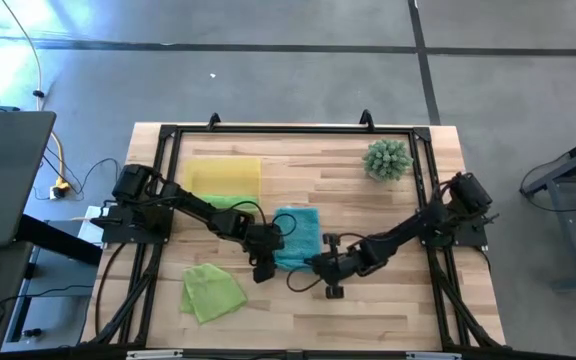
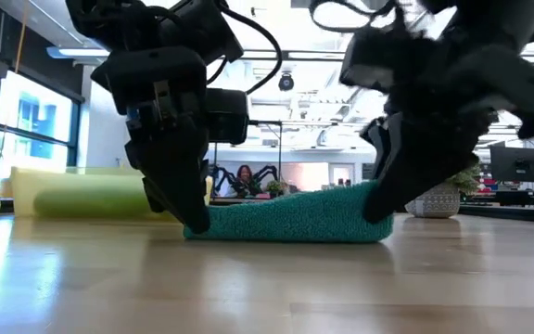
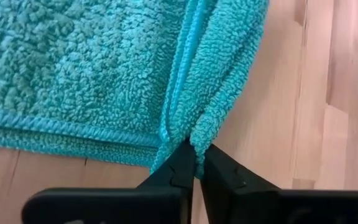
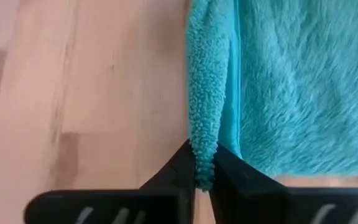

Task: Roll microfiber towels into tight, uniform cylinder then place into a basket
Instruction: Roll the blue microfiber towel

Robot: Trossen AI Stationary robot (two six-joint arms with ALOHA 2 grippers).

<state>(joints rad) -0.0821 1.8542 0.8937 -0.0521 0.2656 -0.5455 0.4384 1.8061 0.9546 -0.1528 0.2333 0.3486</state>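
A grey concrete floor (image 1: 298, 70) surrounds the wooden desk (image 1: 388, 310), crossed by dark seam lines. At ten o'clock from the desk, bright daylight washes over the floor, and a yellow cable (image 1: 56, 160) trails at nine o'clock beside a dark grey panel (image 1: 3, 175). In the low view the room behind is an open office: tall windows (image 2: 26, 130) at the left, strip lights (image 2: 91, 53) on the ceiling, a seated person (image 2: 245, 178) far back, and a monitor (image 2: 517, 164) at three o'clock.
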